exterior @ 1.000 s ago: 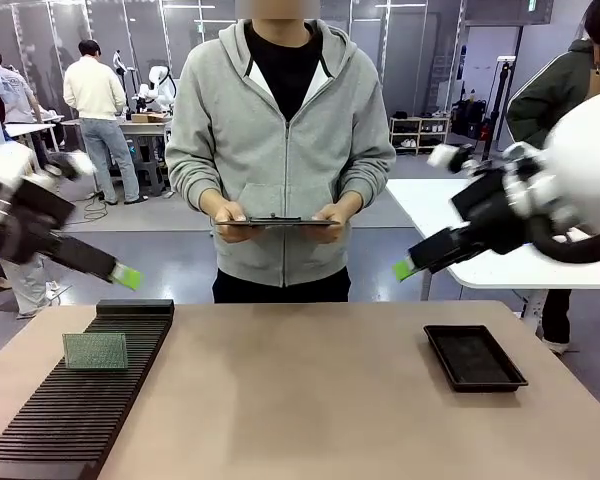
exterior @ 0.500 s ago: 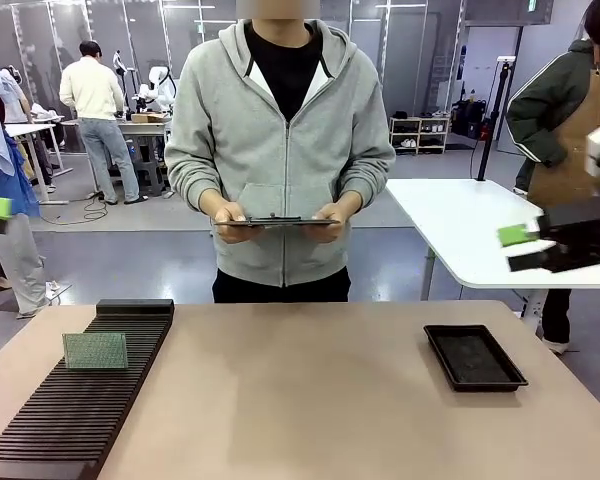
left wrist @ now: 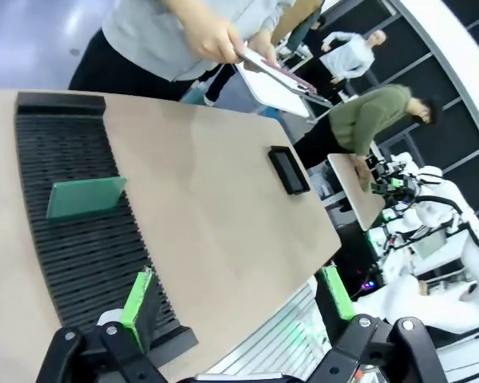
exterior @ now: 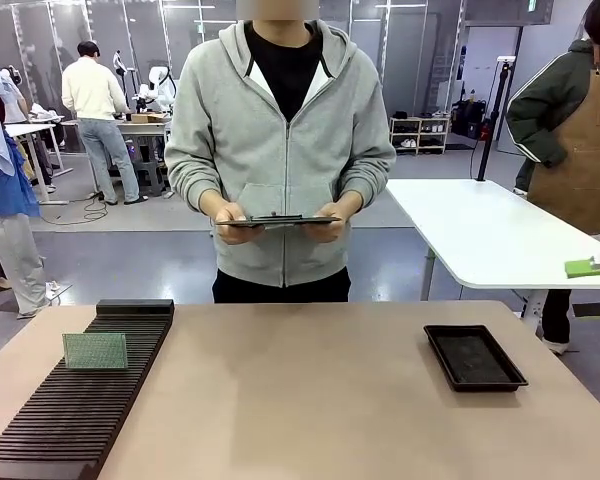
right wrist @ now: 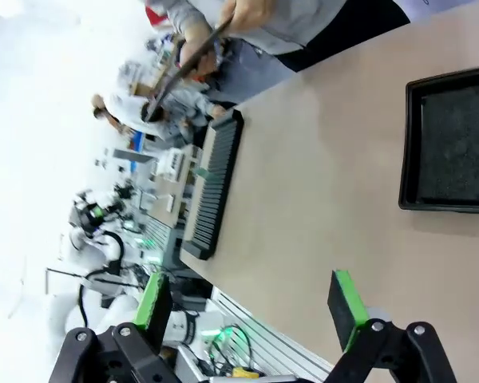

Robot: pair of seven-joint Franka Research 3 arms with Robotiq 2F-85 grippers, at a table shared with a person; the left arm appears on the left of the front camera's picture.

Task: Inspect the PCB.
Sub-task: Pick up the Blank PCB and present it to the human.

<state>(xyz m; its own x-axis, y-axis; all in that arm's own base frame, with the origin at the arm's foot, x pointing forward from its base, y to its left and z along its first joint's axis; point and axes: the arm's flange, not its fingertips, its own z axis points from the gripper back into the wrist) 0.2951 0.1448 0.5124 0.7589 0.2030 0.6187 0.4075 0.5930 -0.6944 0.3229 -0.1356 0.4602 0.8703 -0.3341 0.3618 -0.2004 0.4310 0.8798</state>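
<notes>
PCB point(exterior: 95, 350) stood upright in black rack point(exterior: 70, 420), lower left of frame. Left claw point(left wrist: 238, 291) spread, empty; right claw point(right wrist: 249, 299) spread, empty.

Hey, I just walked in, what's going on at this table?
Nobody is handling the circuit board right now: it stands upright in a black slotted rack on the robot's left side of the table. The left gripper and right gripper are both open, holding nothing, up away from the board. A black tray lies on the right, and the person opposite holds a clipboard.
</notes>
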